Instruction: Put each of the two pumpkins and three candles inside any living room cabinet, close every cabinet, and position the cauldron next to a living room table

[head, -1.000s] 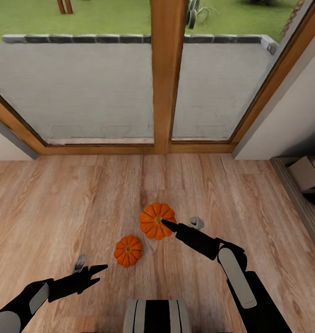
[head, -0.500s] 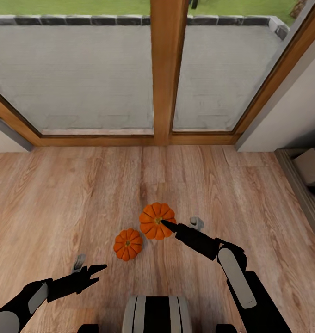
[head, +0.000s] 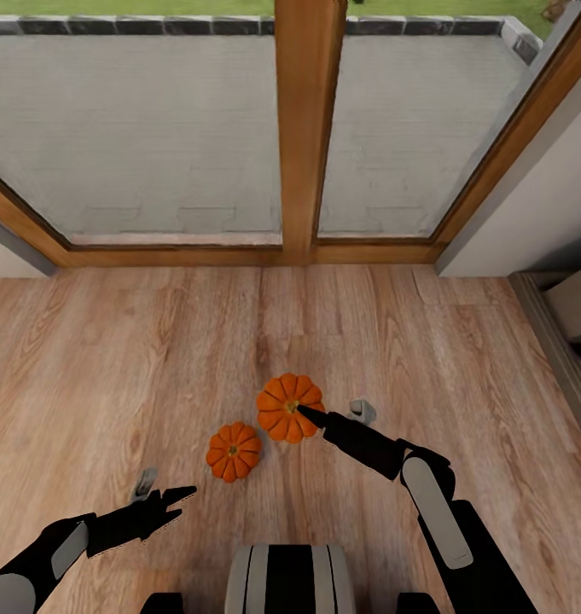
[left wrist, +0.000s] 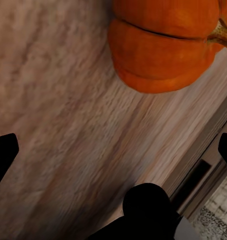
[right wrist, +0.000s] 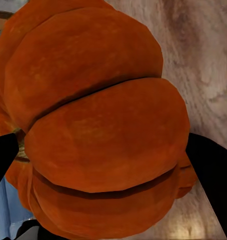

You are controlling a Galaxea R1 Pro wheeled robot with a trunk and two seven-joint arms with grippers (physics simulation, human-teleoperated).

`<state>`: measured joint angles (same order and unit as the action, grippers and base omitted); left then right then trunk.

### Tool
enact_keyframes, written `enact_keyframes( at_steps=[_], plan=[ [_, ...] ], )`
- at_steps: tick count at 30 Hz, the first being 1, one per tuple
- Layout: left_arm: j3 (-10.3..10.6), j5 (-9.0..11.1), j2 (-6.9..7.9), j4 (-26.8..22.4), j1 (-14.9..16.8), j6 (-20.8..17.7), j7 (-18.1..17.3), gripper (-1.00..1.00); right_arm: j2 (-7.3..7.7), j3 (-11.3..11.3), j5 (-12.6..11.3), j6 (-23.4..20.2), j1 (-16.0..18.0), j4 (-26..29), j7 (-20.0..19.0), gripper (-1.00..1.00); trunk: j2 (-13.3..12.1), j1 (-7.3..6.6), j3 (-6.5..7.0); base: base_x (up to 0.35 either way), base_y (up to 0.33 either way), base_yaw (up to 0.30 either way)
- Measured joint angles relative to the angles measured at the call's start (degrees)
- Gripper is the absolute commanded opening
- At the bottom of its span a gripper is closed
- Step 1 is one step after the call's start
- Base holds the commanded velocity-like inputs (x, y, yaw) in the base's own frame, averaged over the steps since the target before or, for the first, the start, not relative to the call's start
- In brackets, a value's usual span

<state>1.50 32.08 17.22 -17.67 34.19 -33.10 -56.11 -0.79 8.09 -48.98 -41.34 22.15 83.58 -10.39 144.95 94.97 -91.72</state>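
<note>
Two ribbed orange pumpkins are in the head view above a wooden floor. The larger pumpkin (head: 288,406) sits at the tip of my right gripper (head: 304,414). In the right wrist view this pumpkin (right wrist: 98,130) spans the whole gap between the dark fingertips (right wrist: 213,172), so the right gripper (right wrist: 108,165) is shut on it. The smaller pumpkin (head: 233,452) rests on the floor, a short way ahead of my left gripper (head: 177,501). In the left wrist view the left gripper (left wrist: 113,152) is open and empty, with a pumpkin (left wrist: 168,45) beyond it. Candles, cabinet and cauldron are out of view.
A tall window with a wooden frame (head: 305,128) fills the wall ahead, over a low wooden sill (head: 239,254). A shelf with boxes (head: 572,311) stands at the right edge. My base (head: 290,580) shows at the bottom. Bare wood floor (head: 111,358) stretches to the left.
The camera has shifted, so the window and floor slid up in the picture. Both arms and the held pumpkin keep their places.
</note>
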Motion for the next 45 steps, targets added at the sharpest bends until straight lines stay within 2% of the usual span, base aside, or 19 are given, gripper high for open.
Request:
enact_keyframes(
  at_steps=[19, 27, 33, 41, 45],
  plan=[
    [0.08, 0.04, 0.08, 0.0, 0.0, 0.75, 0.13, 1.0, 0.0, 0.0, -0.01, 0.04, 0.0, 0.0, 0.0, -1.0, 0.0, 0.0, 0.0, 0.14, -0.013, 0.0],
    [0.0, 0.08, 0.09, 0.0, 0.0, 0.78, 0.21, 1.0, 0.0, 0.0, -0.03, 0.04, 0.0, 0.0, 0.0, -1.0, 0.0, 0.0, 0.0, 0.026, 0.0, 0.0],
    [0.0, 0.08, 0.11, 0.0, 0.0, 1.23, 0.21, 1.0, 0.04, 0.0, 0.11, 0.05, 0.0, -0.01, 0.02, -1.0, 0.08, 0.16, -1.32, 0.0, 0.0, 0.0],
    [0.19, -0.34, -0.12, 0.0, 0.0, 5.59, 0.16, 1.0, 0.46, -0.19, 0.08, -0.05, 0.0, 0.28, -0.05, -1.0, 0.19, 0.36, -3.09, 0.0, 0.0, 0.0],
    [0.1, -0.33, -0.05, -0.51, 0.06, 6.42, 0.08, 1.0, 0.84, -0.31, 0.15, -0.16, 0.0, 0.54, -0.33, -1.0, 0.24, 0.47, -3.98, 0.0, 0.0, 0.0]
  ],
)
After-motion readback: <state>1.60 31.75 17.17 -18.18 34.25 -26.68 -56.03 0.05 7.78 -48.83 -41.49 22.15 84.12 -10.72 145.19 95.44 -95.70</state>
